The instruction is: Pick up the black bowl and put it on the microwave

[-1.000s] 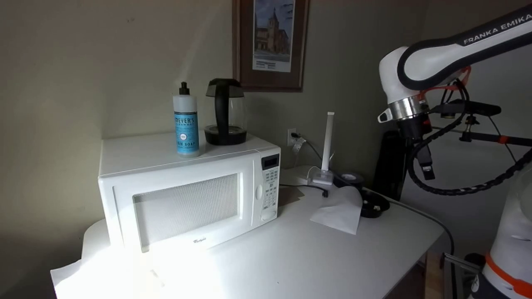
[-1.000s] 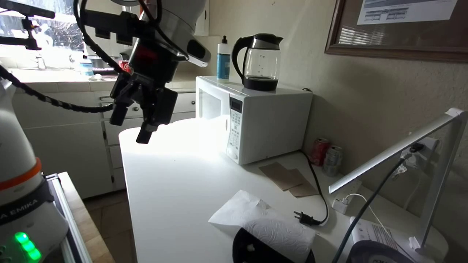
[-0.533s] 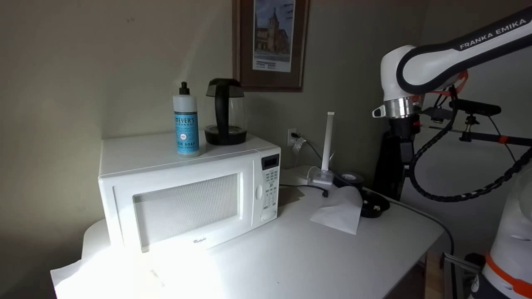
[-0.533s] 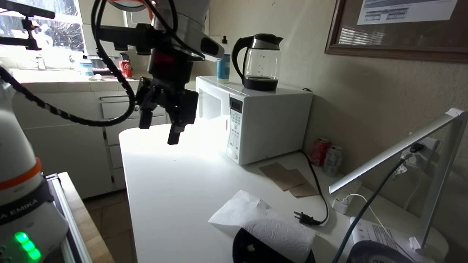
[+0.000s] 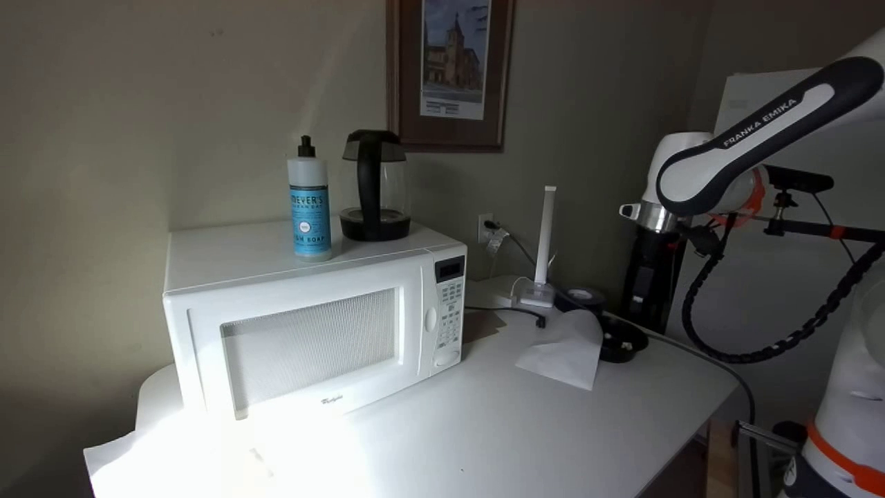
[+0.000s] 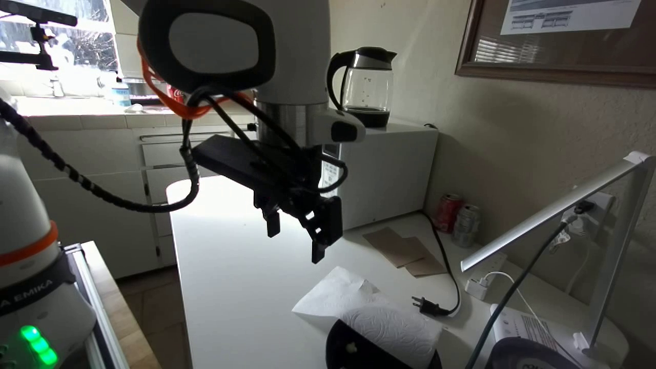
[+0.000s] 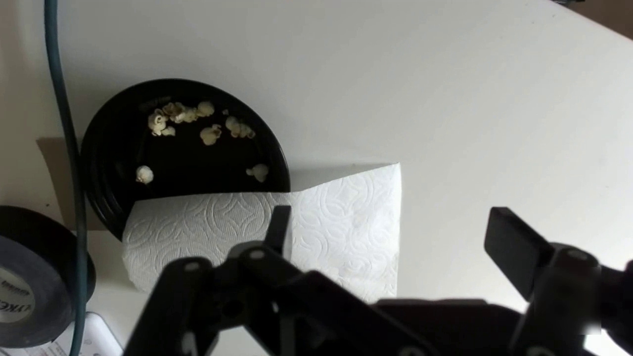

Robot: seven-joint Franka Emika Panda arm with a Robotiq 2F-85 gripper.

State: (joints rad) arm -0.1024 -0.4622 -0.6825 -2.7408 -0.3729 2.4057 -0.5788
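The tool (image 6: 295,245) hangs, two fingers (image 7: 517,252) apart, near one bowl (image 7: 193,163).

The white table (image 6: 241,292) carries the microwave (image 5: 314,339), 2 cans (image 6: 466,226) side by side, 2 overlapping brown cards (image 6: 389,247), a corded black plug (image 6: 431,307), a white lamp (image 5: 545,238), and the black bowl (image 7: 190,168), with paper towel (image 7: 346,217) lying partly over it and partly on the table.

The black bowl (image 7: 188,160) is approachable along its upper-right rim in the wrist view; a paper towel (image 7: 316,217) covers the lower edge and a cable (image 7: 63,111) (passing over a tape roll (image 7: 47,284)) flanks the left. In an exterior view, soap bottle (image 5: 311,214) and kettle (image 5: 372,187) obstruct the microwave (image 5: 228,259), with room left of the bottle.
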